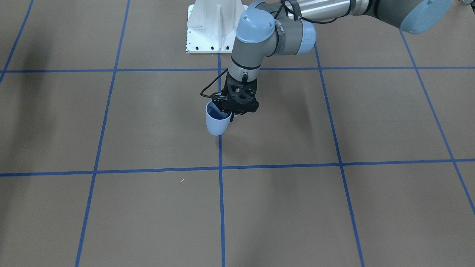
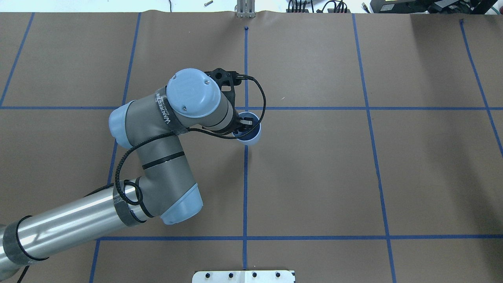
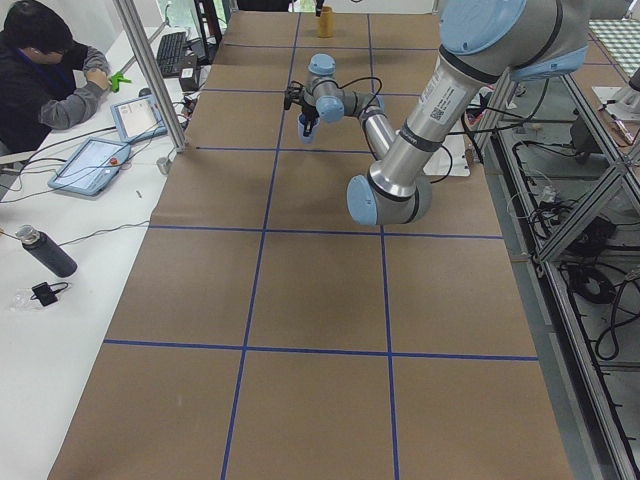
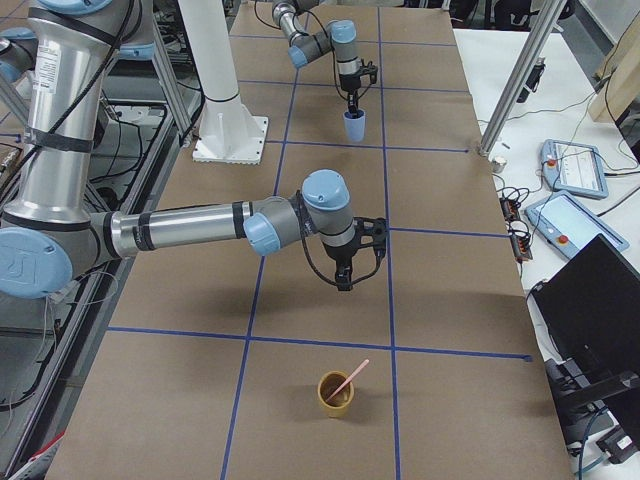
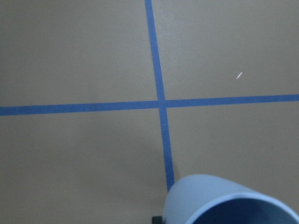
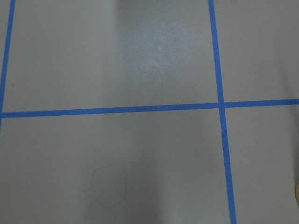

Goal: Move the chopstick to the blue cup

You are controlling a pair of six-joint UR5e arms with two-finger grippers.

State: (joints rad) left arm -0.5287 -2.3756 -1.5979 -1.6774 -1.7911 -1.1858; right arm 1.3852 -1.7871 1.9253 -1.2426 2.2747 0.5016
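The blue cup [image 1: 216,121] is near the table's middle, held above a blue tape line, slightly tilted. My left gripper [image 1: 230,112] is shut on its rim, with one finger inside the cup [image 2: 248,133]. The cup's rim fills the bottom right corner of the left wrist view [image 5: 224,200]. The pink chopstick [image 4: 350,379] leans in a brown cup [image 4: 336,393] at the table's end on my right. My right gripper [image 4: 343,284] hangs above the table short of that brown cup; I cannot tell whether it is open or shut.
The white base mount [image 1: 211,26] stands at the robot's side of the table. An operator [image 3: 45,70] sits at a side bench with tablets and a bottle. Metal posts [image 4: 520,80] stand along the far table edge.
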